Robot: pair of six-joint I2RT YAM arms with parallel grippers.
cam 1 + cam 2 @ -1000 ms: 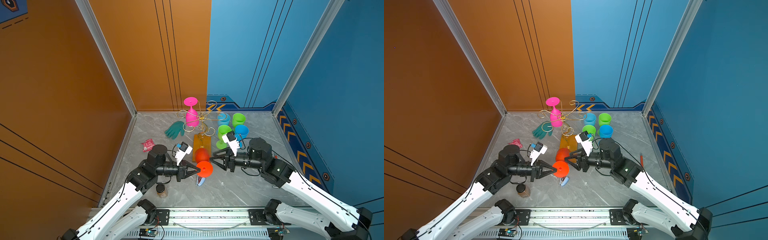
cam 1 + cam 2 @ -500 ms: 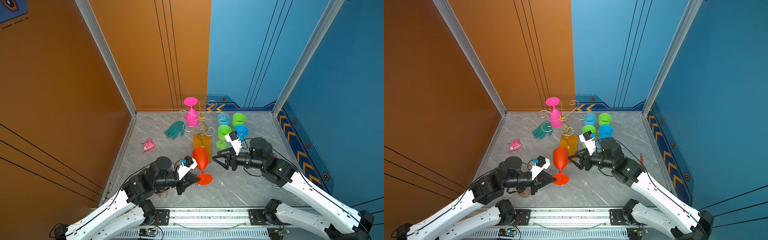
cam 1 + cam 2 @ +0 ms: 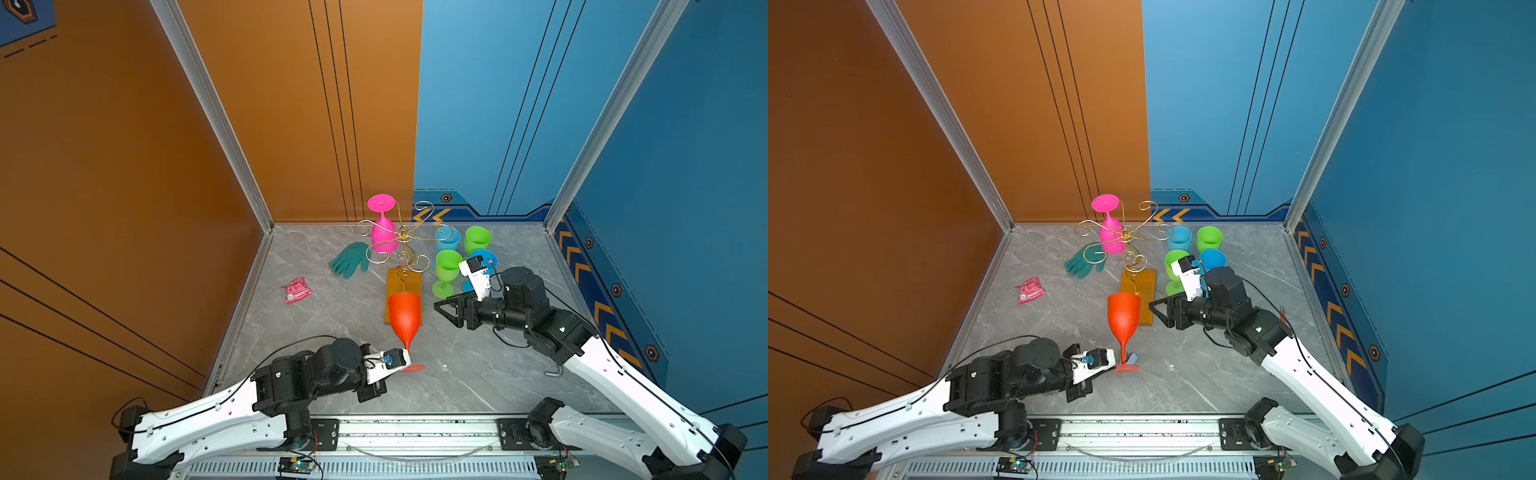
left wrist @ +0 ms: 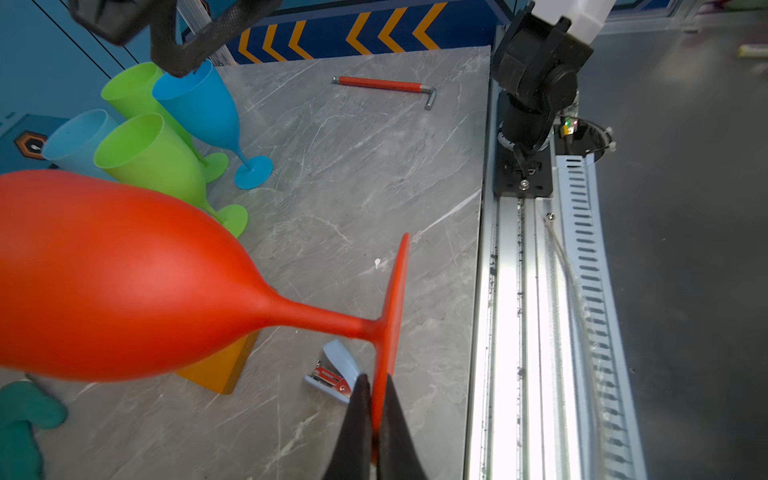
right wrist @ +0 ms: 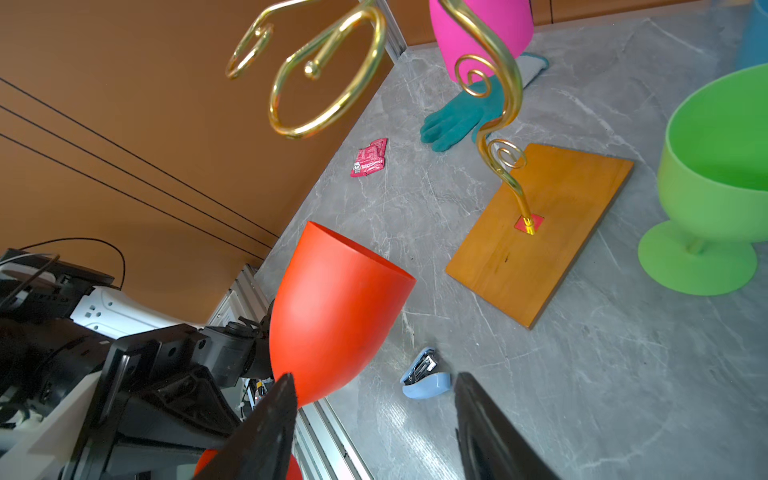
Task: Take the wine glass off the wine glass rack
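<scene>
**Top views**
- Red wine glass (image 3: pixel 404 318): lower middle of the frame, tilted with the bowl leaning toward the rack. It is clear of the rack (image 3: pixel 403 235), so I count it as already off.
- Left pincer (image 3: pixel 405 362): lower middle, beside the glass's foot. Its tips are hidden here.
- Right pincer (image 3: pixel 446 309): right of centre, jaws apart and empty, just beside the bowl without touching. I judge it is standing off to leave the glass free for setting down.
- Pink wine glass (image 3: pixel 383 235): upper middle, hanging bowl-down from a curled arm, which is how the rack stores its glasses.
- Foot (image 3: pixel 1126 368): it is held well above the table (image 3: pixel 1204 374). It is not touching.

**Left wrist view**
- The left pincer is clamped on the rim of the foot disc, with one finger (image 4: pixel 357 424) on each face. Gripping at the rim leaves the stem and bowl unobstructed.
- Stapler (image 4: pixel 332 374): on the table, just beyond the foot.
- Green glass (image 4: pixel 153 162) and blue glass (image 4: pixel 199 108): standing upright past the red bowl, parked together out of the way.

**Right wrist view**
- The right pincer's fingers (image 5: pixel 266 428) are spread wide with nothing between them. The red bowl is beside one of them.
- Base (image 5: pixel 540 232): the rack's wooden board, flat on the table.
- Curled arm (image 5: pixel 328 75): near the camera, and empty.
- Glove (image 5: pixel 461 116) and packet (image 5: pixel 370 158): loose on the table beyond the base.
</scene>
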